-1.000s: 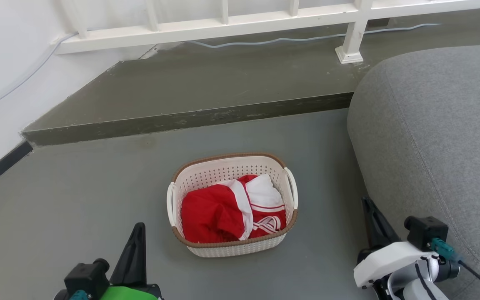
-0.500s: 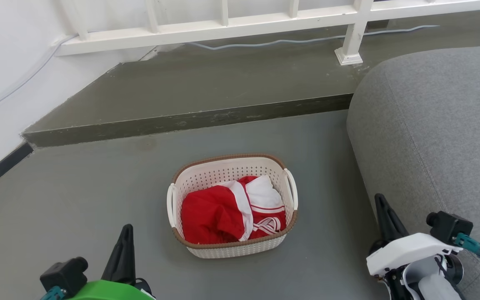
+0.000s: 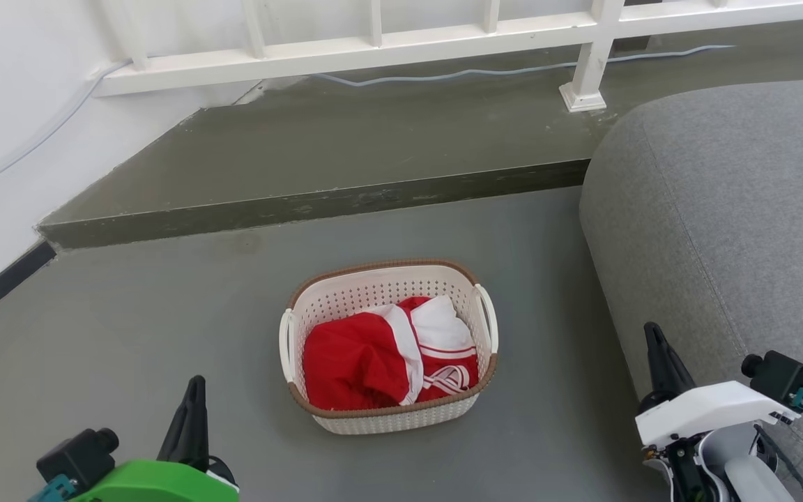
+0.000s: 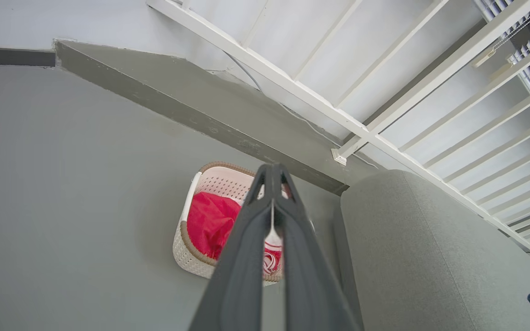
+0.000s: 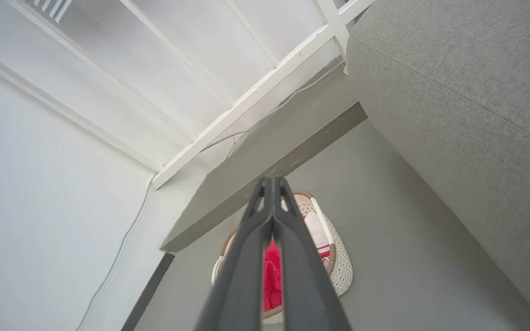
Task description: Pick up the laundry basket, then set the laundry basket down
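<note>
Laundry basket [image 3: 394,419] upright on the grey floor [image 3: 129,335], a little below the middle of the head view. Brown rim, perforated cream walls, and a white loop handle at its 9 o'clock [image 3: 285,346] and another at its 3 o'clock [image 3: 489,317]. A crumpled red and white garment [image 3: 366,359] lies inside, below the rim.

Left gripper [image 3: 195,385] at the basket's 8 o'clock, well apart from it. Its fingers are pressed together with the tips meeting, and it holds nothing.

Right gripper [image 3: 653,330] at the basket's 4 o'clock, also clear of it. The right wrist view shows the two fingers closed tip to tip and empty, pointing towards the basket.

Grey upholstered sofa [image 3: 722,209] at the basket's 3 o'clock, close to the right gripper; whether they touch cannot be told.

Raised dark step [image 3: 346,146] at 12 o'clock, with a white railing [image 3: 373,49] along its far edge and a pale cable [image 3: 443,70] running under the rail.
</note>
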